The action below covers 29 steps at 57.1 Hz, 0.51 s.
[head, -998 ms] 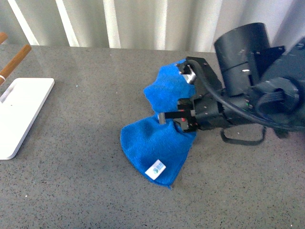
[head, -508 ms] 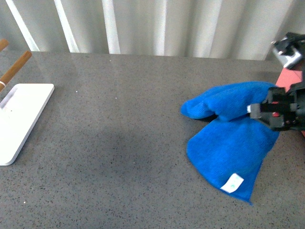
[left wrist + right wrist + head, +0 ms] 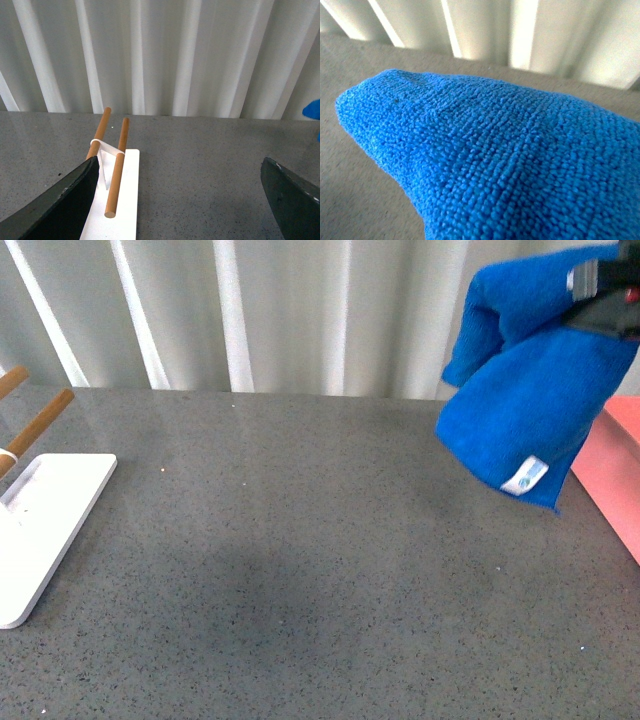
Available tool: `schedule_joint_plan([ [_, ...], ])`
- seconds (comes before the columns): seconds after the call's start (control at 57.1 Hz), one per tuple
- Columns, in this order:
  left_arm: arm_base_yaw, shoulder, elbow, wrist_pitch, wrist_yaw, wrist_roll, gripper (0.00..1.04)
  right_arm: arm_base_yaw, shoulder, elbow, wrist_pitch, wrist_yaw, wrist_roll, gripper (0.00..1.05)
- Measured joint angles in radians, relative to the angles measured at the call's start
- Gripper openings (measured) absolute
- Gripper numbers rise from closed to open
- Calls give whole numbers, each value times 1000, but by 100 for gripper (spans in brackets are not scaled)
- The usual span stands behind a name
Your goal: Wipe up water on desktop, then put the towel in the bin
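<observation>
1. Step: the wipe looks finished and the carry to the bin is in hand. The towel [image 3: 520, 390] is lifted clear of the table [image 3: 300, 570] at far right.
2. The towel hangs bunched with its white tag low. It is just left of the bin [image 3: 615, 475] and higher than it. Only a pink corner of the bin shows at the right edge.
3. The table has no clear puddle. A faint darker patch near the centre could be damp or shadow; cannot tell.
4. Next move calls for: a little further right until the cloth hangs over the bin opening, then let go. The trailing lower corner may catch the near-left rim.
5. The right end effector [image 3: 605, 290] is clamped on the towel's top edge, which hangs from it. The jaw gap is hidden by cloth. The right wrist view is filled with blue pile [image 3: 495, 165].
6. The left end effector [image 3: 179, 167] is spread wide, holds nothing and touches nothing. It sits above the table on the left, near the white stand [image 3: 122, 205] with wooden rods [image 3: 117, 165].
</observation>
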Motion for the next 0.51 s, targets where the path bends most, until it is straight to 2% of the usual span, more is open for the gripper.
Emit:
schedule_joint_plan([
  [0.245, 0, 0, 0, 0, 0, 0, 98, -132, -50, 169, -95, 143, -7, 4],
  [0.508, 0, 0, 0, 0, 0, 0, 98, -347, 16, 301, -252, 193, 21, 4],
])
